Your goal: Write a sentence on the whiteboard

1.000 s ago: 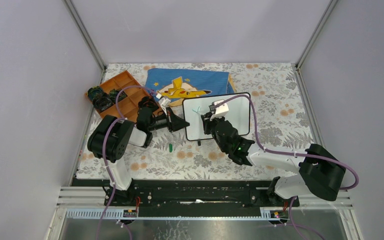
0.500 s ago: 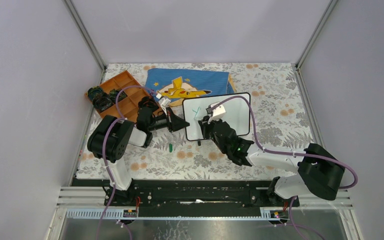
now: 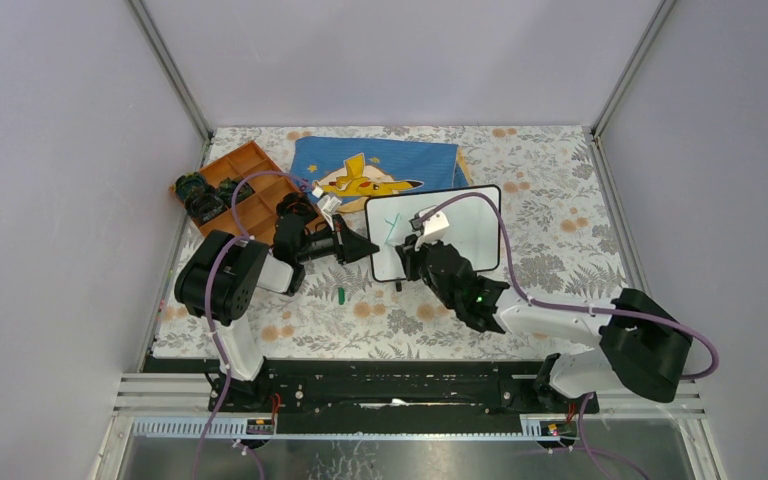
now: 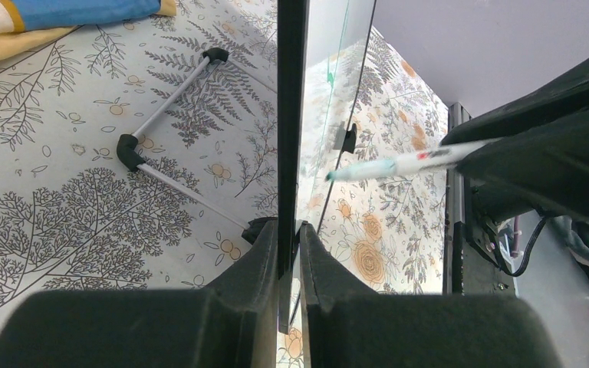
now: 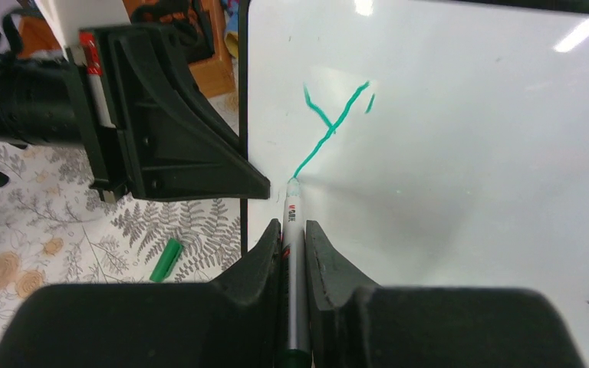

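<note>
Glossy, black-framed whiteboard (image 3: pixel 475 238) stands mid-table, long axis nine-to-three; left gripper (image 4: pixel 289 230) clamps its nine-o'clock edge; right gripper (image 5: pixel 293 230) pinches a slim marker (image 5: pixel 292 205) pointing ten, tip at a green Y (image 5: pixel 330 130).

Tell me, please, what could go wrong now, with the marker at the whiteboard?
1. The left end effector pinches only the thin left edge of the whiteboard, so marker pressure might twist or tip it.
2. The marker in the right end effector has its tip close to that edge and to the left end effector. The next stroke could run off the board or bump it.
</note>
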